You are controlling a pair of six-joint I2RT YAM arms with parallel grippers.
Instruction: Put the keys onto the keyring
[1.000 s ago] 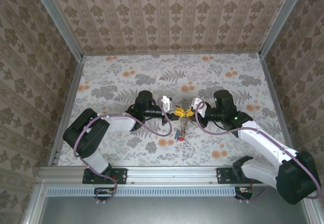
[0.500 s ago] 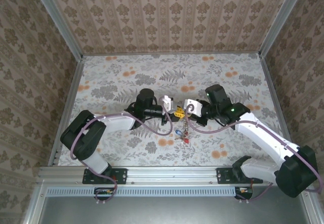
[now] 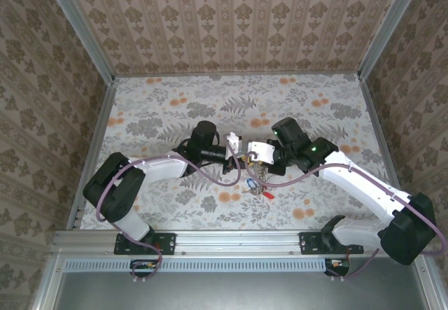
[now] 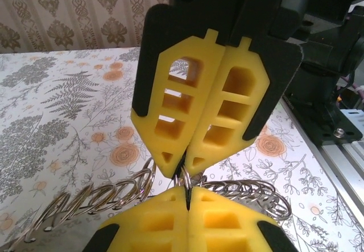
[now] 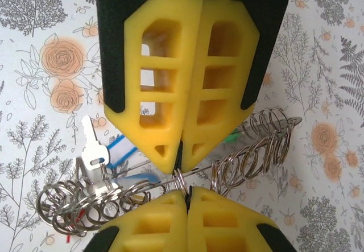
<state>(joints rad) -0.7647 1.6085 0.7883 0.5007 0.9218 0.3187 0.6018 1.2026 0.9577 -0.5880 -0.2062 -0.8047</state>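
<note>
**Right arm swung left, both tools now tip to tip on the keyring**

Right arm has swung toward the left arm over the last second, and the dangling keys point(image 3: 267, 192) have drifted to the right. Left tool point(image 3: 236, 150) and right tool point(image 3: 253, 153) meet nose to nose above the table point(image 3: 315, 93).

Both are clenched, yellow fingers pressed flat with no gap. Each pair pinches the wire of the keyring point(image 5: 253, 147) at almost the same spot, with one small turn of wire poking out between the two sets of tips. The rest of the keyring sags to either side of the pinch as loose coils, lifted off the table.

Keys hang low on the loop, below the tools. A silver blade, blue bits and a speck of green show in the right wrist view. They look threaded on, but I cannot tell if all are.

Likely reason for two grips this close: hold the wire steady and work one short stretch, closing or seating the ring. With both tools on the same turn, the wire could slip out.
</note>
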